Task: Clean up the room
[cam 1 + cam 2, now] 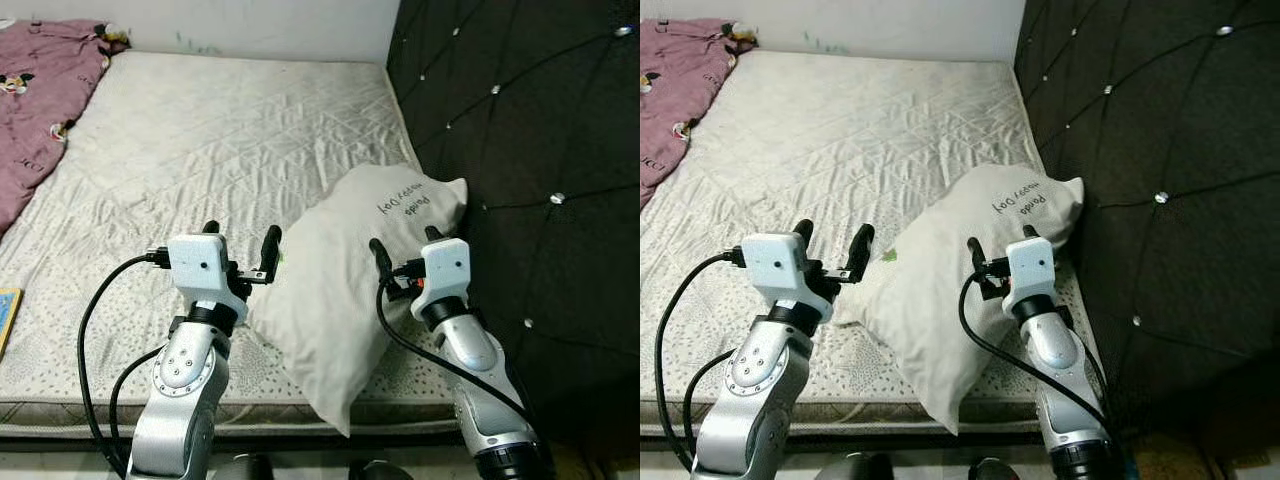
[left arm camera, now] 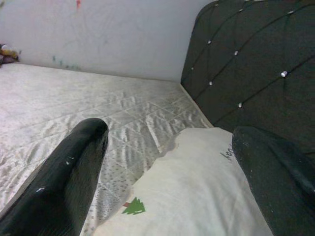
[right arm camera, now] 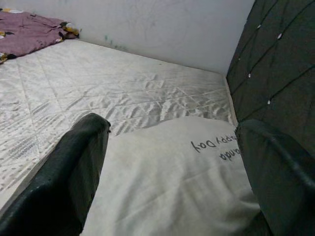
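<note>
Head view: the white pillow (image 1: pixel 350 290) lies askew at the bed's (image 1: pixel 200 150) near corner beside the black headboard (image 1: pixel 530 150), one corner hanging over the front edge, with a pink blanket (image 1: pixel 40 90) at the far opposite side. The left hand (image 1: pixel 240 248) and right hand (image 1: pixel 405 250) hover at either side of it, fingers apart. Left wrist view: the pillow's edge lies between the spread fingers (image 2: pixel 64 182). Right wrist view: the pillow's printed end lies ahead. Best to close on both flanks evenly, then lift it level.
</note>
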{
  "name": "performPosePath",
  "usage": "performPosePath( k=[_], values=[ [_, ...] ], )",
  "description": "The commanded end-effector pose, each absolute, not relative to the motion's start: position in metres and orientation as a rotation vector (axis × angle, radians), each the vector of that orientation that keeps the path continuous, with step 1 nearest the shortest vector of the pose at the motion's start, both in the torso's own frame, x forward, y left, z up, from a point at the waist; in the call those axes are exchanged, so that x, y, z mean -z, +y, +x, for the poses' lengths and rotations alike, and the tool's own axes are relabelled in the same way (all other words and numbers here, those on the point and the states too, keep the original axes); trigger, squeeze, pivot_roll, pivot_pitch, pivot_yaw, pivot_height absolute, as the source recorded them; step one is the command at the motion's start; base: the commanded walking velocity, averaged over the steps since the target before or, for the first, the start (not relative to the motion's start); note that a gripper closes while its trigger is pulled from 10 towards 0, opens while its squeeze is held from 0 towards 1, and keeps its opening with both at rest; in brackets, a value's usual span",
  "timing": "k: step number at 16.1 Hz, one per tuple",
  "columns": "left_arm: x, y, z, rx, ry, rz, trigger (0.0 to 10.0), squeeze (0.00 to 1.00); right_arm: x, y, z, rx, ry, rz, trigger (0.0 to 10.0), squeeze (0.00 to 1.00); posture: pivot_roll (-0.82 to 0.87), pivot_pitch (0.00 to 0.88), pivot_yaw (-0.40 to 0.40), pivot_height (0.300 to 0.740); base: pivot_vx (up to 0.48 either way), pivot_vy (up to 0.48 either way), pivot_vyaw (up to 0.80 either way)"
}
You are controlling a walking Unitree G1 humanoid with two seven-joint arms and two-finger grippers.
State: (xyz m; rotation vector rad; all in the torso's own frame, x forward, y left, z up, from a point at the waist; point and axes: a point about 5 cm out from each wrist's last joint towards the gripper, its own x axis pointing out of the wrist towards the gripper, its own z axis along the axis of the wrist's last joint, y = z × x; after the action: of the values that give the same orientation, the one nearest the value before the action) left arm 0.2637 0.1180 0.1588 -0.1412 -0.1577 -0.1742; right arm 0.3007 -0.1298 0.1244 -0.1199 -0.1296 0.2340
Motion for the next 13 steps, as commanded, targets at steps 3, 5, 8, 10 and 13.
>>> performPosePath(
  k=[3,5,8,10,13],
  values=[
    [-0.157,0.121,0.259,0.160,-0.143,-0.114,10.0,0.00,-0.121,-0.134,0.297,-0.223,-0.094,-0.098,10.0,0.00,-0.07,0.183,-0.024,0.740,0.000,0.000,0.00],
    [-0.148,0.141,0.249,0.103,-0.104,-0.059,10.0,0.00,-0.119,-0.139,0.293,-0.209,-0.063,-0.042,10.0,0.00,-0.07,0.217,-0.024,0.740,0.000,0.000,0.00],
    [-0.134,0.166,0.233,-0.001,-0.051,0.010,10.0,0.00,-0.112,-0.141,0.282,-0.208,-0.001,0.026,10.0,0.00,-0.06,0.249,-0.030,0.740,0.000,0.000,0.00],
    [-0.129,0.177,0.225,-0.036,-0.044,0.051,10.0,0.00,-0.110,-0.141,0.273,-0.221,0.013,0.032,10.0,0.00,-0.06,0.255,-0.035,0.740,0.000,0.000,0.00],
    [-0.122,0.191,0.214,-0.087,-0.025,0.077,10.0,0.00,-0.110,-0.145,0.261,-0.214,0.029,0.056,10.0,0.00,-0.05,0.265,-0.038,0.740,0.000,0.000,0.00]
  ],
)
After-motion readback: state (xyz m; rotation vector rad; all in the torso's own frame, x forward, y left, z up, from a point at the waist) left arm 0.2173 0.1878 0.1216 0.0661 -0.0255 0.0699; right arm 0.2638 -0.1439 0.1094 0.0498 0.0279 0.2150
